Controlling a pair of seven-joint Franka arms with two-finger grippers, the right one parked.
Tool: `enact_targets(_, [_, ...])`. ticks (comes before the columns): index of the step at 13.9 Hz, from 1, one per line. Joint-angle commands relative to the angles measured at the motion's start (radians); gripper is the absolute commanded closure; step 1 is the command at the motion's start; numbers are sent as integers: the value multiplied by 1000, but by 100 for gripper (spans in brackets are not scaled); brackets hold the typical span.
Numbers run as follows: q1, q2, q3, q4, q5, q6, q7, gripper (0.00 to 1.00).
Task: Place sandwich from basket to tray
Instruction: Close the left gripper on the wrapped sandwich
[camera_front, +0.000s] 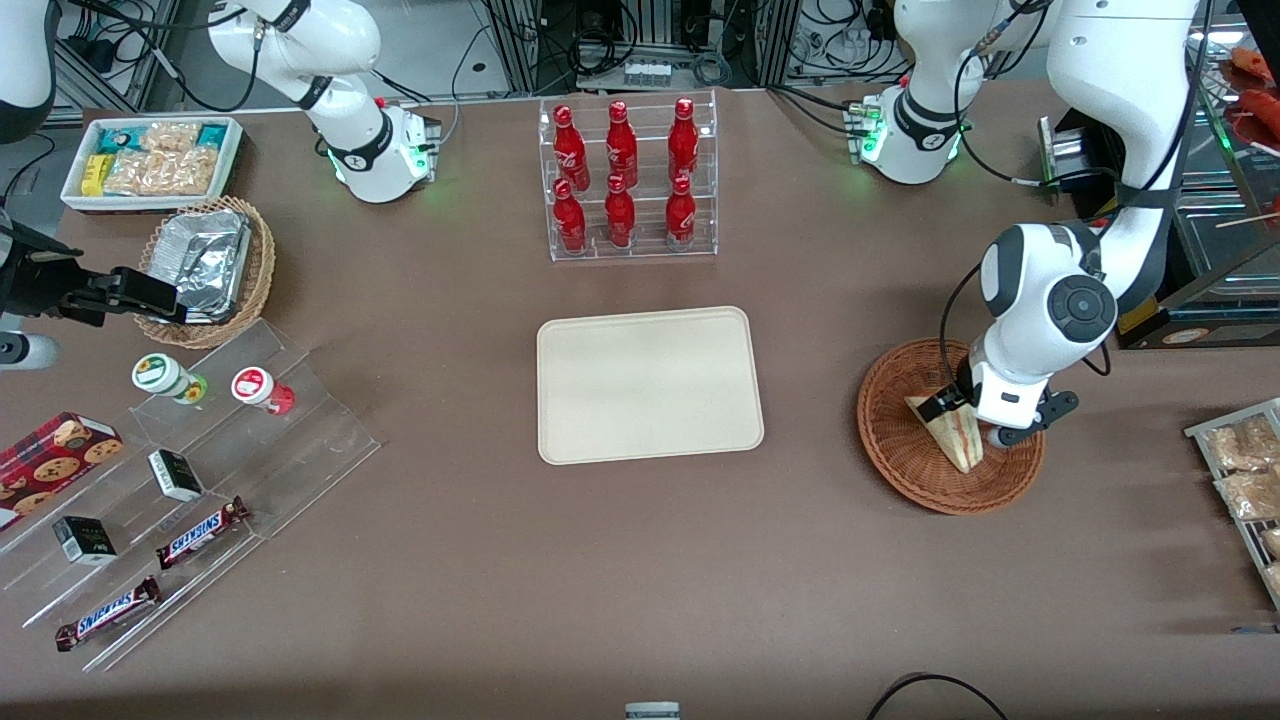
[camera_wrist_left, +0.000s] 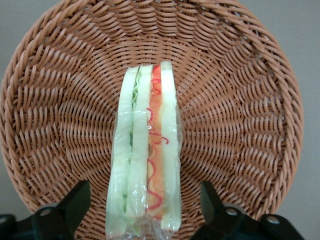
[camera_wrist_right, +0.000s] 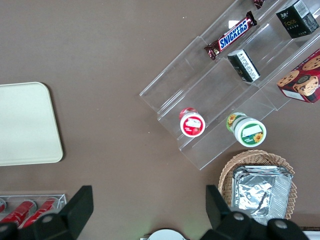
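Brown basket (camera_front: 905, 455) is where the sandwich (camera_wrist_left: 145, 150) is found, straddled by the wide-open gripper (camera_wrist_left: 145, 205), not gripped, tray (camera_front: 648, 385) bare.

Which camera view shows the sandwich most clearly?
The left wrist view: the sandwich stands on edge in the basket, its layers plain, with the open gripper astride it, fingers apart from it. The front view shows only a small wedge partly hidden by the arm. The right wrist view does not show it.
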Motion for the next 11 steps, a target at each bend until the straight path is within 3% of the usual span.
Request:
enact_targets(1, [-3,14,4,-1,15,19,-13,32])
enact_targets(3, [-3,13,4,-1,15,14,-9,81])
enact_targets(4, [-3,14,4,0,15,11,-9,100])
enact_targets(8, [-4,-13,4,17,41,-39,14,100])
enact_targets(11, [-9,-56,-2,120,114,-249,19,100])
